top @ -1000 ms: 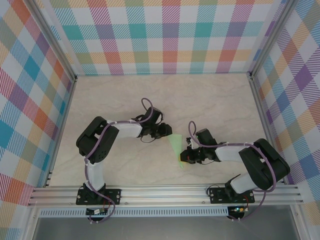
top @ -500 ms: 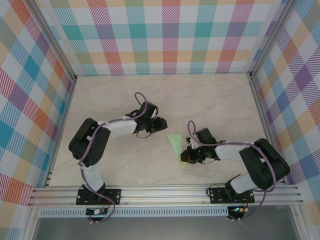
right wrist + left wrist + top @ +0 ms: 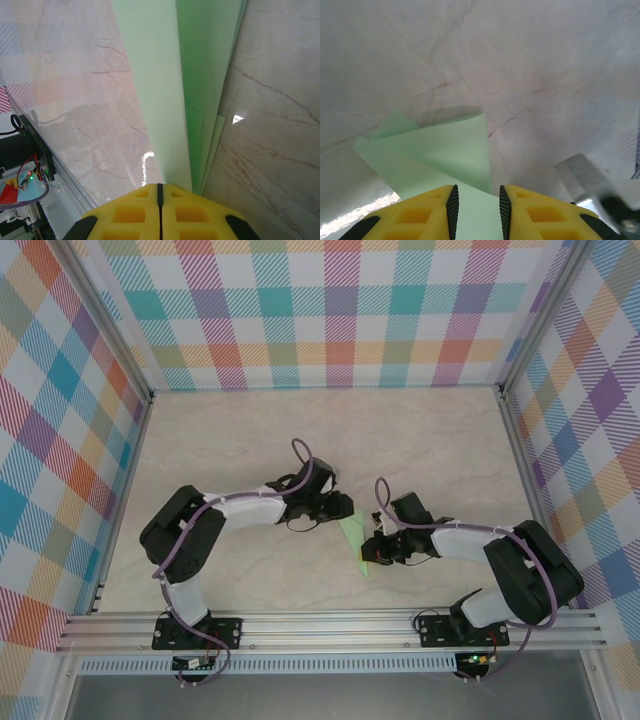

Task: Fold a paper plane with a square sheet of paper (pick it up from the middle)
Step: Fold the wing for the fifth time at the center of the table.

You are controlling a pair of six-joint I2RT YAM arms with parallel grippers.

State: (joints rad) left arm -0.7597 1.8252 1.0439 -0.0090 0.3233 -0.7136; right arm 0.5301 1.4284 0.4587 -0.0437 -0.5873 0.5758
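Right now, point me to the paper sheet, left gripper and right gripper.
paper sheet [image 3: 445, 155], left wrist view, on the middle of the green flap.
left gripper [image 3: 477, 194], left wrist view, midway between its yellow fingertips.
right gripper [image 3: 160, 188], right wrist view, seam where its shut yellow fingertips meet.

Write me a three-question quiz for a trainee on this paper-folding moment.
1. True or false: the fingers of the right end effector stand wide apart.
2. What colour is the folded paper? A) red B) pale green C) blue
3. Which end effector stands parted, with paper visible in the gap?

Key:
1. False: they are pressed together on the paper.
2. B
3. The left end effector.
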